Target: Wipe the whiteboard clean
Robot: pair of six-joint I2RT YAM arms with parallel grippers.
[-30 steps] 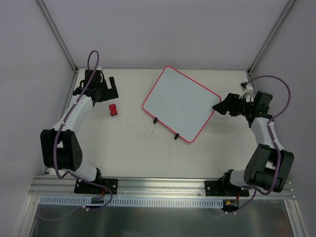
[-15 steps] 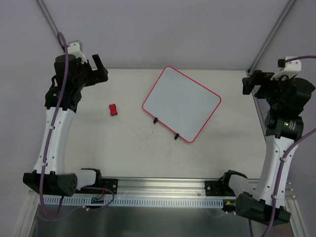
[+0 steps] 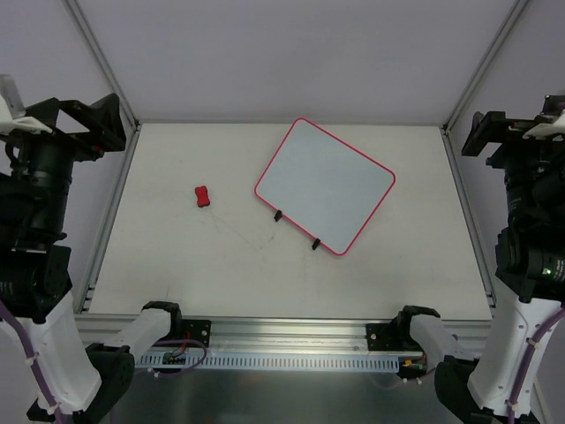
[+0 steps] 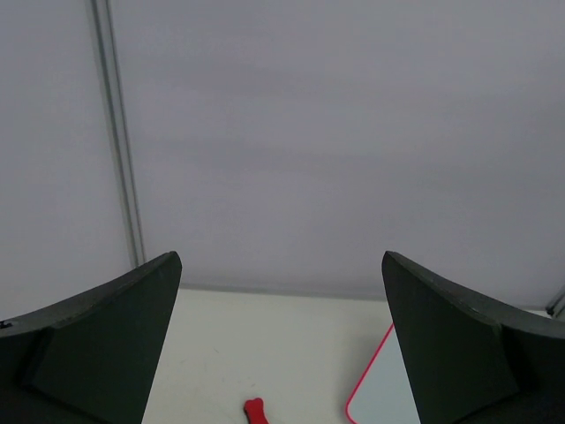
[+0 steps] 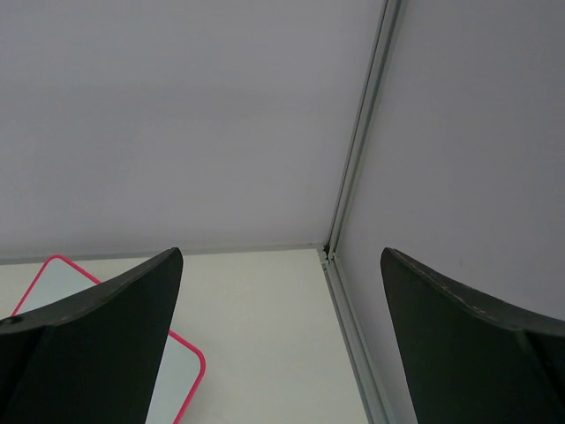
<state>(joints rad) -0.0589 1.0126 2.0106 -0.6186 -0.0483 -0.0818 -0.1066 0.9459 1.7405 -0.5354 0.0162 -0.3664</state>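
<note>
The whiteboard (image 3: 324, 185), blank white with a red-pink frame and two small black feet, lies tilted on the table at centre right. Its corner shows in the left wrist view (image 4: 375, 393) and in the right wrist view (image 5: 181, 380). A small red bone-shaped eraser (image 3: 203, 196) lies on the table to its left, also at the bottom of the left wrist view (image 4: 256, 412). My left gripper (image 3: 93, 119) is raised high at the far left, open and empty. My right gripper (image 3: 494, 132) is raised high at the far right, open and empty.
Grey enclosure walls with metal corner posts (image 3: 101, 57) surround the table. A metal rail (image 3: 282, 331) runs along the near edge between the arm bases. The table's right edge strip (image 5: 353, 344) shows in the right wrist view.
Both arms have lifted up and swung outward, away from the table surface, to the far left and far right. The whiteboard and eraser have not moved.
</note>
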